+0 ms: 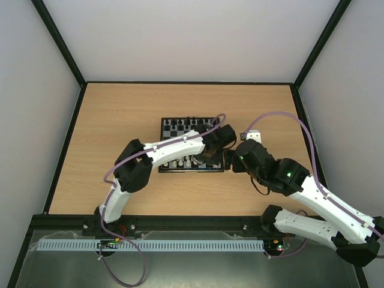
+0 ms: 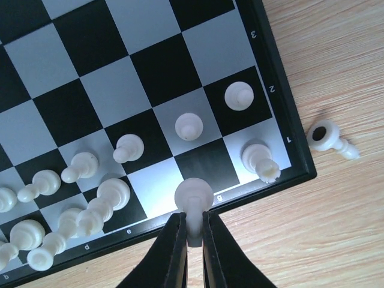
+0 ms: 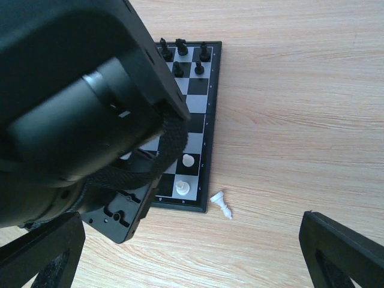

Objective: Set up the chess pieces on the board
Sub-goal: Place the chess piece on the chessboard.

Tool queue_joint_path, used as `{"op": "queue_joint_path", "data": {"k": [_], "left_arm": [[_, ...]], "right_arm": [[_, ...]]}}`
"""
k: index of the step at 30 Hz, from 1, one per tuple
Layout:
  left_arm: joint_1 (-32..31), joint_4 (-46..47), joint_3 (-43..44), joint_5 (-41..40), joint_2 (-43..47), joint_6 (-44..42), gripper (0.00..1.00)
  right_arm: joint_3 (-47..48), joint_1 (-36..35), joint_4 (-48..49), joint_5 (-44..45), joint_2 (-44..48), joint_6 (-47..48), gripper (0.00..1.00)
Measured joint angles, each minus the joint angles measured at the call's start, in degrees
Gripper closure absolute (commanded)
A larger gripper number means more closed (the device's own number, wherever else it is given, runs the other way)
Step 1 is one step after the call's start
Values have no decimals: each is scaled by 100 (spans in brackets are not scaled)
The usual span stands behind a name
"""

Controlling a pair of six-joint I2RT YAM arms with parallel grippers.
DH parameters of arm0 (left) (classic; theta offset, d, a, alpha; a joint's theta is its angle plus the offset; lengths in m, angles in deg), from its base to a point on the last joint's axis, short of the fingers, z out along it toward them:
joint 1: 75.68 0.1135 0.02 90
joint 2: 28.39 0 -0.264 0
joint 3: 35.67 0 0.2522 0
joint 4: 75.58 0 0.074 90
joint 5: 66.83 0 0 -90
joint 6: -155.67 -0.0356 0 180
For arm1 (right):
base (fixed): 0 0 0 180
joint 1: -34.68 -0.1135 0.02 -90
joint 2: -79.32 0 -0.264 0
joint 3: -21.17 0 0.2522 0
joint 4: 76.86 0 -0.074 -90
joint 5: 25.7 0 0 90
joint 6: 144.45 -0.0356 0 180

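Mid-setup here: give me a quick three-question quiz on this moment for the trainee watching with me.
1. True or false: the left gripper is shut on a cream-white piece at the lettered edge of the board.
2. Where does the toppled white piece lie? A) on the table, just off the board's corner; B) across two board squares; C) on top of a black figure.
3. Fill in: the jaws of the right gripper stand ___.
Key: 1 true; 2 A; 3 open.
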Motion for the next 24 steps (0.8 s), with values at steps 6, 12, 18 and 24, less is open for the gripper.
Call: {"op": "queue_joint_path", "data": {"k": [6,12,18,24], "left_arm": [[-26,-162,96,11,-273,-50,92],[-26,-177,101,55,-496,-114,92],[-26,-105,107,76,-520,-129,92],[-26,-15,142,107,-520,-146,92]], "right_arm": [[-24,20,13,-50,103,48,1],[-35,20,61,-116,125,87,1],[-83,20,116,-155,125,105,1],[-92,20,118,-175,125,107,1]]}}
